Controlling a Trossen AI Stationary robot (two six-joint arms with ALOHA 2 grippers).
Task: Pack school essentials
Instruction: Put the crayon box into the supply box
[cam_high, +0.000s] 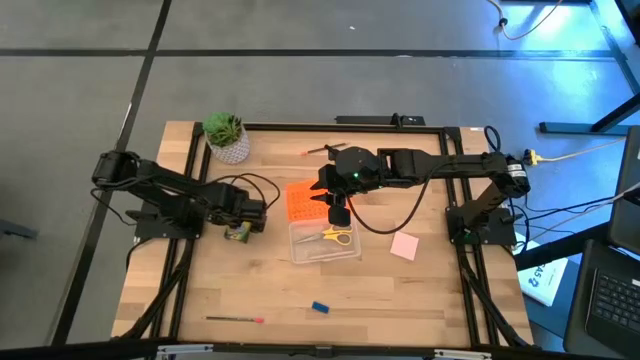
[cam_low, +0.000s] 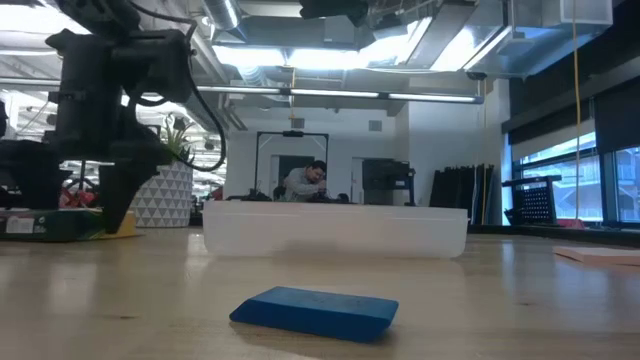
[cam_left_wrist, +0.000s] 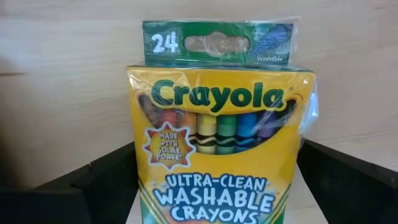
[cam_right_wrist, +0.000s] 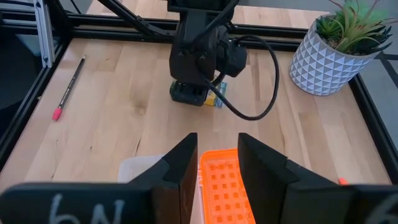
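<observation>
The yellow-green crayon box (cam_left_wrist: 221, 162) lies flat on the table, face up, at the left (cam_high: 238, 233). My left gripper (cam_high: 246, 215) points straight down over it, wide open. Its dark fingers (cam_left_wrist: 93, 186) stand on either side of the box, and I cannot tell whether they touch it. The clear box (cam_high: 325, 243) sits mid-table with the yellow-handled scissors (cam_high: 337, 236) inside. Its orange lid (cam_high: 305, 200) lies on the table beside the box's far side. My right gripper (cam_right_wrist: 217, 146) hangs high above the lid, open by a narrow gap, and the lid (cam_right_wrist: 221, 183) shows through that gap.
A potted plant (cam_high: 227, 137) stands at the far left, with a thin pen (cam_high: 322, 150) near the far edge. A pink pad (cam_high: 404, 246) lies right of the clear box. The blue block (cam_low: 315, 310) and a pencil (cam_high: 235, 319) lie near the front edge. A person (cam_low: 305, 182) sits beyond the table.
</observation>
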